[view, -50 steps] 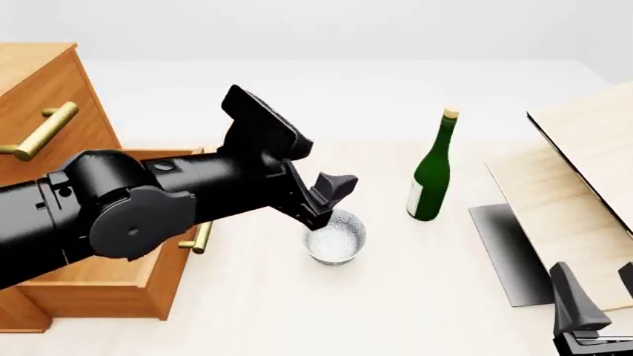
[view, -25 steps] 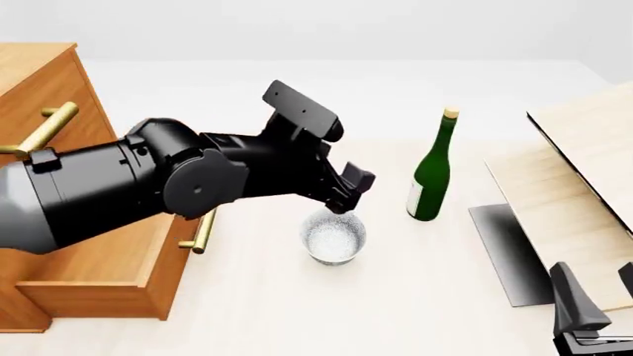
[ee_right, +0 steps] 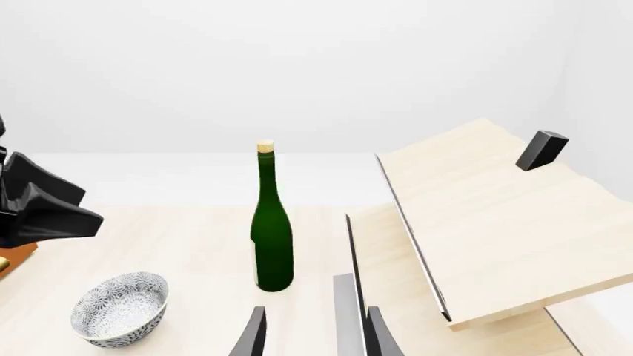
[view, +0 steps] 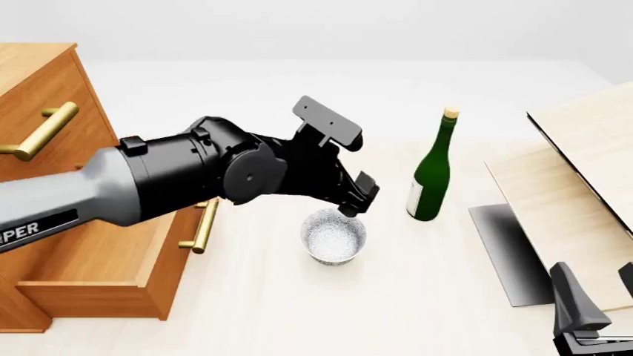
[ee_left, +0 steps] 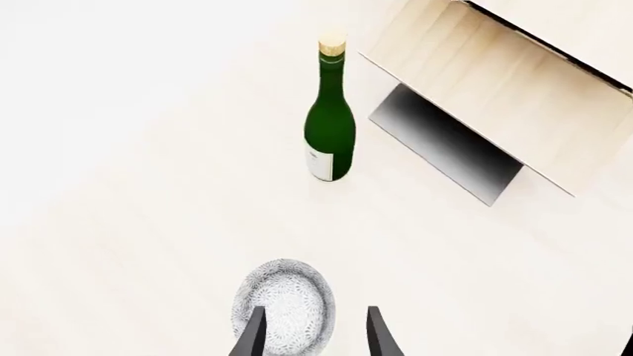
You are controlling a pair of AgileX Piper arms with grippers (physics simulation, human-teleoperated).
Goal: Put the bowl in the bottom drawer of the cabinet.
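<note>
The speckled silver-grey bowl [view: 334, 237] [ee_left: 284, 305] [ee_right: 121, 308] stands upright on the table, just right of the cabinet [view: 40, 96]. The bottom drawer [view: 89, 295] is pulled out, its brass handle facing the bowl. My left gripper [view: 358, 199] [ee_left: 314, 330] hovers open just above the bowl's far right rim and holds nothing. In the left wrist view the bowl's rim sits below and between the two fingers. My right gripper [view: 597, 288] [ee_right: 314, 328] is open and empty at the near right corner, far from the bowl.
A green wine bottle [view: 431, 178] [ee_left: 330, 133] [ee_right: 272, 237] stands upright right of the bowl. A pale tilted wooden board [view: 583, 170] [ee_right: 494, 222] over a dark grey panel [view: 509, 252] fills the right side. An upper drawer handle [view: 41, 132] juts from the cabinet.
The left arm has swung right and stretched forward, carrying its gripper to the bowl's far right rim. The bowl and the right gripper have not moved.
</note>
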